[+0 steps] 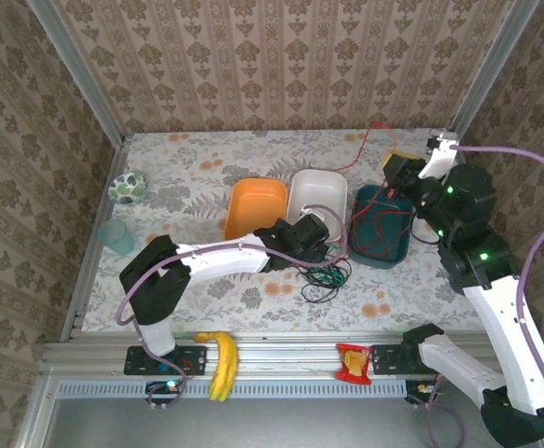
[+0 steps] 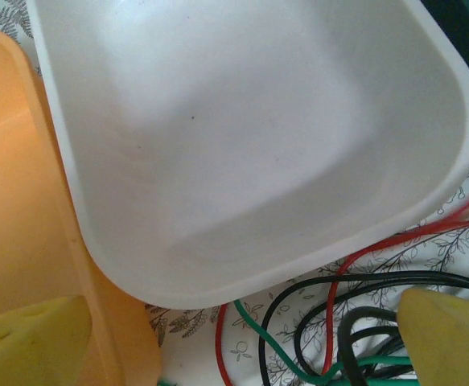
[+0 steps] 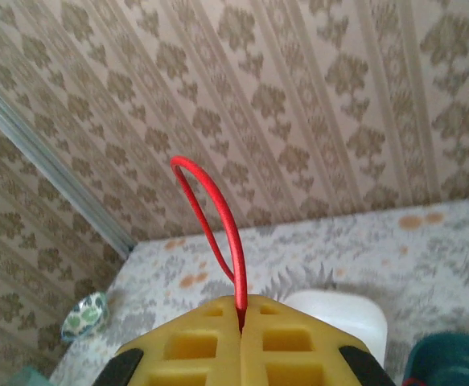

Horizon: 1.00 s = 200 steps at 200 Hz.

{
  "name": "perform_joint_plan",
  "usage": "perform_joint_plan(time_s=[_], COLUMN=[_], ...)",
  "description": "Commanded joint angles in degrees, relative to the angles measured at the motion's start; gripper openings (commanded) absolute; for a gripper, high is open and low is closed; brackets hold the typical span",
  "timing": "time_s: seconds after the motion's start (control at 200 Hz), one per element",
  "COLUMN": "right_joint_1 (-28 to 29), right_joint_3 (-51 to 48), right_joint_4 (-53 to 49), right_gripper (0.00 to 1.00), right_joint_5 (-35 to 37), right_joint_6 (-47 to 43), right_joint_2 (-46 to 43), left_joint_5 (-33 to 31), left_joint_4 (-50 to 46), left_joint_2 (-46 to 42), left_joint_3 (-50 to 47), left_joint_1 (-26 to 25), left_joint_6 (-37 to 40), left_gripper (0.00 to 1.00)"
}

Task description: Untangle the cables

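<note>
cables (image 1: 325,276) green, black, red tangle on table (image 1: 188,177) just in front of white bin (image 1: 318,196) | orange bin (image 1: 255,205) just beside its left side | left end effector (image 2: 234,314) spread wide over white bin's near rim and tangle | red cable (image 3: 216,213) pinched in closed right end effector (image 3: 242,314) near teal bin (image 1: 383,229)

Left arm (image 1: 220,259), right arm (image 1: 495,313): white links, black joints (green lights on right), purple cables (image 1: 495,149). Right gripper (image 3: 242,318) fingers (image 3: 298,326) yellow, square pockets.
</note>
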Motion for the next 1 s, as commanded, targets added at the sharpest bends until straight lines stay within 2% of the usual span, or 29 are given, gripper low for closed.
perform_joint_plan(time_s=[0.0, 0.21, 0.385, 0.59, 0.73, 0.84, 0.995], right_joint_1=[0.01, 0.00, 0.02, 0.00, 0.10, 0.16, 0.01], right_joint_3=[3.16, 6.62, 10.10, 9.36, 4.59, 3.59, 6.13], right_joint_4=[4.44, 7.32, 9.31, 3.08, 1.24, 0.24, -1.62], right_gripper=[0.00, 0.00, 0.00, 0.00, 0.00, 0.00, 0.00], right_joint_5=[3.90, 4.71, 11.02, 10.83, 8.44, 9.02, 10.41], right_joint_6=[-2.85, -5.77, -10.34, -7.99, -3.87, -3.39, -3.80], right_joint_2=[-1.68, -1.92, -1.54, 0.23, -0.37, -0.65, 0.85], left_joint_5=[0.29, 0.00, -1.53, -0.66, 3.54, 9.58, 18.02], left_joint_4=[-2.18, -2.87, -4.46, -1.75, 7.52, 14.66, 18.14], left_joint_2=[0.75, 1.19, 1.72, -0.03, -4.59, -8.34, -9.61], left_joint_3=[1.50, 2.05, 2.90, 1.62, -3.22, -6.99, -7.73], left_joint_1=[-0.45, -0.45, -0.41, -0.57, -1.84, -3.19, -4.87], left_joint_6=[1.29, 1.22, 1.04, 1.56, 6.07, 10.31, 14.85], left_gripper=[0.99, 0.98, 0.98, 0.98, 0.97, 0.97, 0.97])
